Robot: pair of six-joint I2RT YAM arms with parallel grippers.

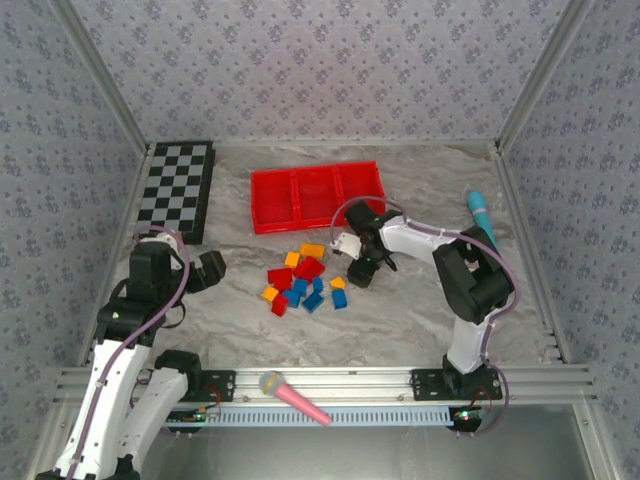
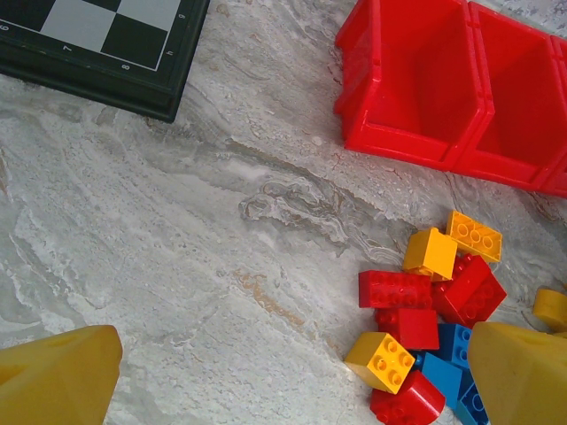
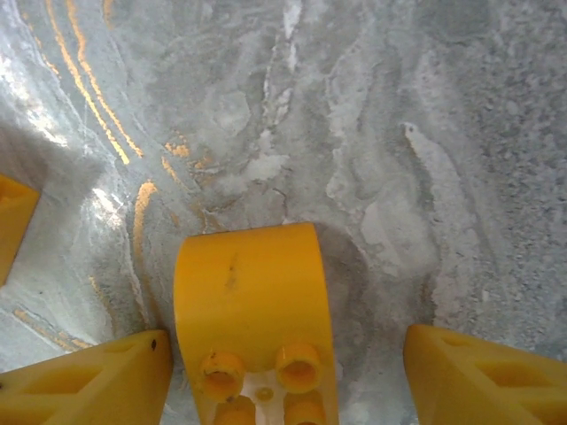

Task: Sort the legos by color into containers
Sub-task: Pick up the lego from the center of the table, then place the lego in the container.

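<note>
- Right gripper (image 1: 360, 272), jaws spread, straddles one orange-yellow plastic lego block (image 3: 248, 292) on the marbled table (image 1: 400, 320).
- Left gripper (image 1: 212, 268) hangs wide open beside the red, blue and yellow lego pile (image 1: 300, 282), near the shallow red plastic tray (image 1: 275, 200).

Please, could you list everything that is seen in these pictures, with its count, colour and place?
legos: about a dozen; red, blue, orange-yellow; loose pile at mid-table
tray: one; red, three compartments; behind the pile
checkered board: one; black-and-white; far left
teal microphone: one; right side
pink microphone: one; near rail
left gripper: open; yellow fingers; left of the pile
right gripper: open; yellow fingers; astride one orange-yellow lego
</note>
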